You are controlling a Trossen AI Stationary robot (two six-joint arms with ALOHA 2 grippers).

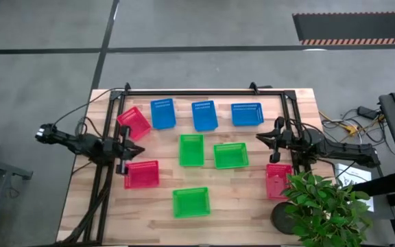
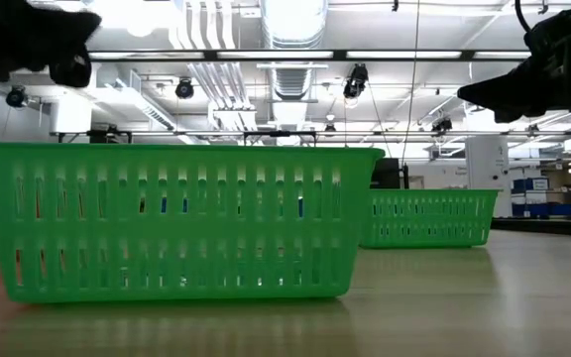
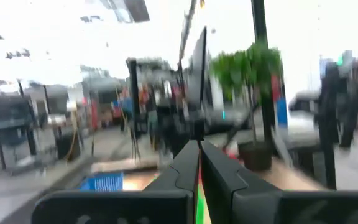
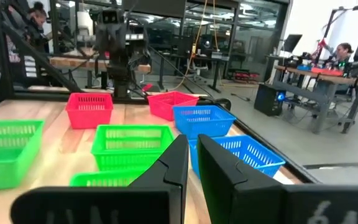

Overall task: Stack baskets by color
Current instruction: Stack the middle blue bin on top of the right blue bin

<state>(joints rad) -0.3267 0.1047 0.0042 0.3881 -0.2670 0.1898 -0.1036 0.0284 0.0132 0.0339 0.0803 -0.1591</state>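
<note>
**Nine baskets spread over the table, both arms raised above it**

We look down on a wooden table (image 1: 81, 199) carrying nine baskets, none of them stacked. Three blue baskets (image 1: 205, 115) line the far edge, side by side and apart. A tilted red basket (image 1: 134, 123) sits just left of that row, touching the nearest blue one. A second red basket (image 1: 142, 174) lies near the left edge, and the third red basket (image 1: 278, 181) stands near the right edge, beside a potted plant (image 1: 321, 209) at the near right corner. Two green baskets (image 1: 211, 152) sit close together at the table's middle; the third green basket (image 1: 191, 202) rests alone by the near edge, filling the low view (image 2: 176, 223).

We see the left gripper (image 1: 130, 152) above the left side, between the two red baskets there, its fingers (image 3: 185, 168) pressed together on nothing. The right gripper (image 1: 260, 137) hangs near the right side, beyond the third red basket, its fingers (image 4: 176, 162) almost closed with a narrow gap between them and nothing in it.
</note>
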